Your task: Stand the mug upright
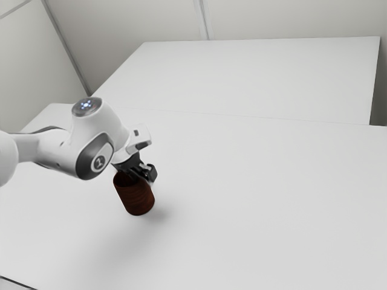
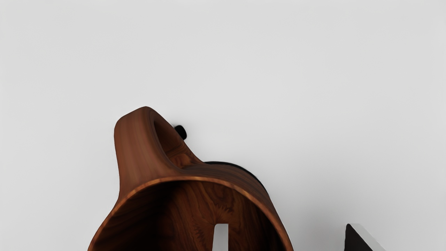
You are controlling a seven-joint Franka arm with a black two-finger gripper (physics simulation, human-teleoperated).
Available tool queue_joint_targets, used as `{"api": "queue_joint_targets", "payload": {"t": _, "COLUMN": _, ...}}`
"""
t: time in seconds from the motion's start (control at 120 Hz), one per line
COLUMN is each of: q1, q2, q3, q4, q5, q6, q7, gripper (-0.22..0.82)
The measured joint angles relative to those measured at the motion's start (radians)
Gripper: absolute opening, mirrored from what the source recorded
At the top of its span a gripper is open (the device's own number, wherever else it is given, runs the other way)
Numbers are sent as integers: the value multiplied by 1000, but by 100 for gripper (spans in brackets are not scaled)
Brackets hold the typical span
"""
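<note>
White, smooth-shelled arm links [image 1: 109, 136] reach in from the mug's left in the exterior view. Dark red-brown, grained like wood, the cylindrical mug [image 1: 136, 196] stands mouth up, seemingly upright; whether its base sits flush I can't tell. A chunky looped handle [image 2: 136, 150] juts from its side, by a thin, paler rim [image 2: 195, 178]. The fingers [image 2: 221, 238] are spread wide, holding nothing: one at the mouth, its partner outside the wall. That suits a grip being readied or one released; either way, travel along the mug's axis avoids knocking it. Right of the mug spreads the matte white surface [image 1: 260, 181].
</note>
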Motion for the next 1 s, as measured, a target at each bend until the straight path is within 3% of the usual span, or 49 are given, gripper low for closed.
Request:
{"api": "queue_joint_targets", "payload": {"t": 0.25, "q1": -2, "q2": 0, "q3": 0, "q4": 174, "q5": -61, "q6": -168, "q7": 11, "gripper": 51}}
{"api": "queue_joint_targets", "payload": {"t": 0.608, "q1": -18, "q2": 116, "q3": 9, "q4": 558, "q5": -106, "q6": -588, "q7": -11, "gripper": 59}}
{"api": "queue_joint_targets", "payload": {"t": 0.783, "q1": -196, "q2": 157, "q3": 163, "q4": 649, "q5": -82, "q6": -699, "q7": -24, "gripper": 60}}
{"api": "queue_joint_targets", "payload": {"t": 1.0, "q1": -230, "q2": 220, "q3": 190, "q4": 838, "q5": -51, "q6": -823, "q7": -35, "gripper": 60}}
